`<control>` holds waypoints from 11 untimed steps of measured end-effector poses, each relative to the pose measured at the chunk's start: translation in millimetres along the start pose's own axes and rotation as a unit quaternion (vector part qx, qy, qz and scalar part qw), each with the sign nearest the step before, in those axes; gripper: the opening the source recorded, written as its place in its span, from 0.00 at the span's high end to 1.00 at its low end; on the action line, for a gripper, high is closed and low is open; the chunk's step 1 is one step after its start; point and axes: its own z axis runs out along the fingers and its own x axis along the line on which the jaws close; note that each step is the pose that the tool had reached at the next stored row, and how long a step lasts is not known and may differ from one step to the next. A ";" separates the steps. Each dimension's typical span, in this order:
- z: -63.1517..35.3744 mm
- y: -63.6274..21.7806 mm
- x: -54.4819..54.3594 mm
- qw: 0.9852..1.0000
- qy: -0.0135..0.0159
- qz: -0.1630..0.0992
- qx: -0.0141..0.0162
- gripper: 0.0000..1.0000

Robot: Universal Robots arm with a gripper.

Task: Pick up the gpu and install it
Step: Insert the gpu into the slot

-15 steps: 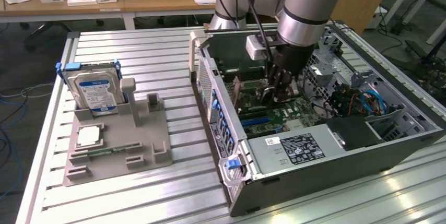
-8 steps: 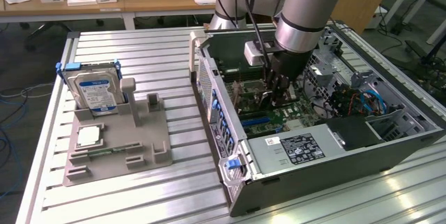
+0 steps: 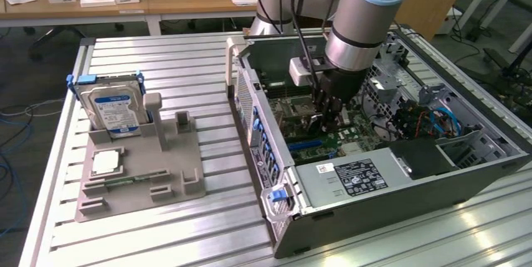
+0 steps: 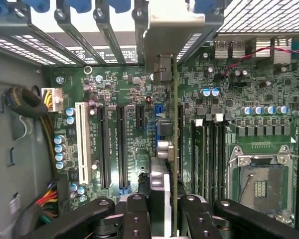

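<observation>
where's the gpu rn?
The gpu is held edge-on in the gripper, inside the open PC case, just above the motherboard, beside the long black expansion slots.

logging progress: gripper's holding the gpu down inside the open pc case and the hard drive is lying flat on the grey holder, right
Not quite: the hard drive stands upright on the grey holder, as the exterior view shows. The rest holds: the gripper grips the gpu inside the open pc case.

One gpu (image 4: 173, 149); one hard drive (image 3: 114, 106); one processor chip (image 3: 106, 162); one computer case (image 3: 399, 180).

Slatted metal table (image 3: 166, 61) bears grey fixture (image 3: 141, 180), computer case (image 3: 399, 205).
</observation>
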 end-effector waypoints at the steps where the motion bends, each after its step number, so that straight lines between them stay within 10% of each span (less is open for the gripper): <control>1: 1.6 0.6 0.0 1.000 0.000 0.000 0.000 0.72; 11: 7.0 5.4 0.4 1.000 -0.003 0.000 0.000 0.72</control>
